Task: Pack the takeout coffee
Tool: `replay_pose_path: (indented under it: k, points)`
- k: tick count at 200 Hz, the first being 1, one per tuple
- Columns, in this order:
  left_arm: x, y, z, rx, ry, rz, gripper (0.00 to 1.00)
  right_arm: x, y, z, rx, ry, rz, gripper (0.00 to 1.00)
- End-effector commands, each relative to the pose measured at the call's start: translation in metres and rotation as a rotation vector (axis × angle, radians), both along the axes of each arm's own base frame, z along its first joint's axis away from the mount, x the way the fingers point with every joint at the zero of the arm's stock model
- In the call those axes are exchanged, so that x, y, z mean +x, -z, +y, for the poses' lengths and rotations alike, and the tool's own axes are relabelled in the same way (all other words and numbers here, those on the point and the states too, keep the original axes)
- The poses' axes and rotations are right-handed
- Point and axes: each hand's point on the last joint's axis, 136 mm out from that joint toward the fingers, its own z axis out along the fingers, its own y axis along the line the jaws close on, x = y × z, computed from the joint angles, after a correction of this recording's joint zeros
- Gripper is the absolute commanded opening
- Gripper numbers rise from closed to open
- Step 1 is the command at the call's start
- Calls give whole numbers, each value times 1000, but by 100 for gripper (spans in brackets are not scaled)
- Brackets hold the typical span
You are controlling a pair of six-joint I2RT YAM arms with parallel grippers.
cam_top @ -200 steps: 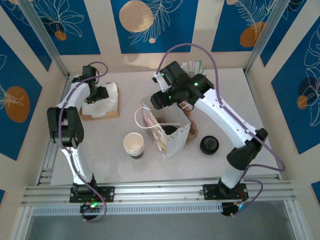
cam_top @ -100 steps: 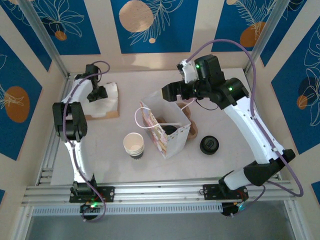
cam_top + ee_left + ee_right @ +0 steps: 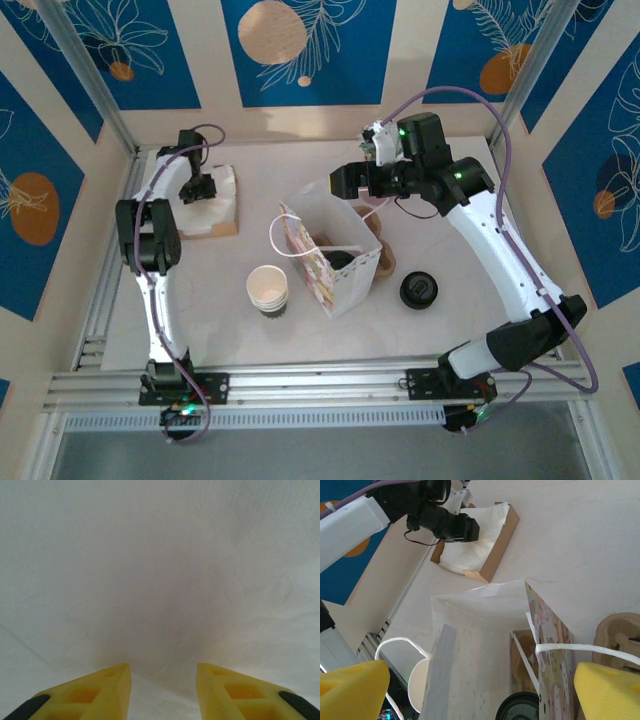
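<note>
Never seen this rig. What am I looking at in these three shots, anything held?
Two robot arms bolted at the table's near edge, each ending in a two-finger gripper. The overhead picture looks down from behind them; the other two come from wrist cameras, so the yellow fingers are each gripper's own. The left gripper is open, close above white napkins in a brown tray. The right gripper is open over a paper bag; the black lid inside looks like the takeout coffee. Beside the bag: a stack of lidless cups and a loose black lid. Nothing is held.
</note>
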Motion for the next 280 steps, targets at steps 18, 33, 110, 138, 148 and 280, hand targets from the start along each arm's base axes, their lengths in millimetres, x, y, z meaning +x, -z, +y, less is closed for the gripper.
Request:
replay_pose_path:
  k: [18, 33, 110, 138, 148, 280]
  points:
    - [5, 15, -1, 12, 13, 44, 41, -4, -3, 2, 27, -15, 11, 95]
    - [6, 19, -1, 13, 12, 54, 40, -3, -2, 1, 24, -13, 13, 95]
    - [3, 24, 1, 21, 7, 67, 17, -4, -2, 2, 22, -20, 16, 95]
    - [3, 17, 2, 28, 3, 58, 13, -6, -4, 1, 23, -22, 13, 95]
    - [2, 12, 3, 31, 2, 51, 11, -6, -6, 1, 26, -24, 9, 95]
    - [2, -15, 3, 30, 0, 4, 7, -12, -7, 4, 36, -40, 14, 96]
